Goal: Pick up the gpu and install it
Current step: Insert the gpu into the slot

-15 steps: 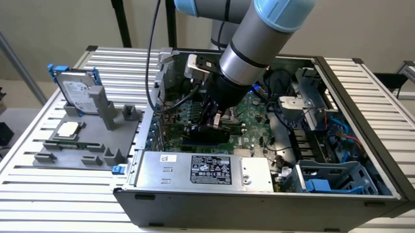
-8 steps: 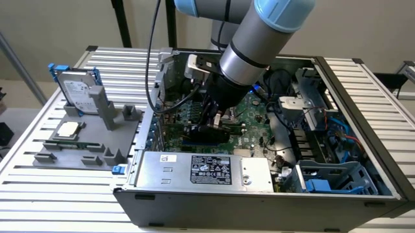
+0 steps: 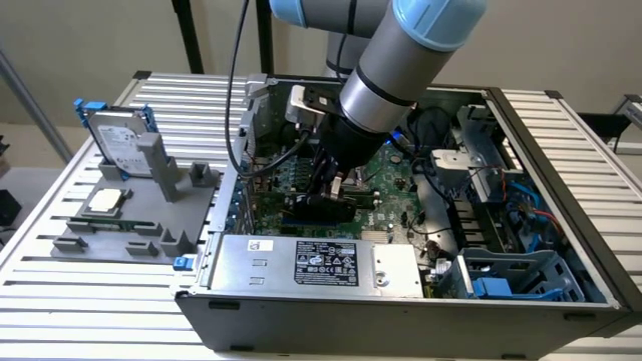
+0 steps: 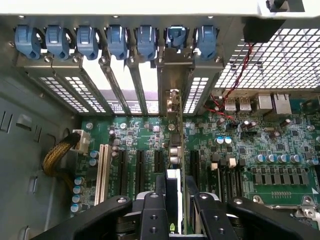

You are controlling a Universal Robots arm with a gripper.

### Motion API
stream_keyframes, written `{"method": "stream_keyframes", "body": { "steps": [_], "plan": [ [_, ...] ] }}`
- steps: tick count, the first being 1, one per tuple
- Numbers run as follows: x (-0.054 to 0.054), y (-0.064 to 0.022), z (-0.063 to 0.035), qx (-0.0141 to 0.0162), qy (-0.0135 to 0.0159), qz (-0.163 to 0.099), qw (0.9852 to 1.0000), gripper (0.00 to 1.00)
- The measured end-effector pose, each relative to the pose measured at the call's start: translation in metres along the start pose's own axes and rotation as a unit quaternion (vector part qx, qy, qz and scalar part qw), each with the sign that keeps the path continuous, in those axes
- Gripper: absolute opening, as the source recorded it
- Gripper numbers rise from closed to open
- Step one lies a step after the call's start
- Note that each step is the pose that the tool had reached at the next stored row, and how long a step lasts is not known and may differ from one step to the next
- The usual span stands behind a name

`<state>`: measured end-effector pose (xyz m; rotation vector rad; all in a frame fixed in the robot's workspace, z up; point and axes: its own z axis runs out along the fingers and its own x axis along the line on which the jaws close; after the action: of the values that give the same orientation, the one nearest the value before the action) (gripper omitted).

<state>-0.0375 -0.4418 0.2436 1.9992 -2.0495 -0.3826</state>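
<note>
My gripper (image 3: 327,197) reaches down inside the open computer case (image 3: 401,316), over the green motherboard (image 3: 386,169). In the wrist view the gpu (image 4: 173,155) appears edge-on as a thin card standing upright between the two black fingers (image 4: 152,212). The gripper (image 4: 173,207) is shut on it. The card runs along an expansion slot line on the motherboard (image 4: 250,145), and its silver end bracket (image 4: 172,82) lies against the rear slot opening under a blue latch (image 4: 175,37). Whether the card's lower edge sits in the slot is hidden.
A row of blue latches (image 4: 107,40) tops the rear slot openings. A yellow braided cable (image 4: 57,152) and black cables (image 3: 441,124) lie near the board. The power supply (image 3: 311,263) sits at the case rear. Outside the case, a grey fixture (image 3: 131,226) holds a hard drive (image 3: 119,137) and CPU chip (image 3: 105,199).
</note>
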Motion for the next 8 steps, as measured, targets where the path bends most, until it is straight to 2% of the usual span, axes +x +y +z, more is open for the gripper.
{"method": "stream_keyframes", "body": {
  "steps": [8],
  "plan": [
    [-0.0001, 0.0001, -0.0001, 0.0001, 0.0004, -0.001, 1.0, 0.28]
  ]
}}
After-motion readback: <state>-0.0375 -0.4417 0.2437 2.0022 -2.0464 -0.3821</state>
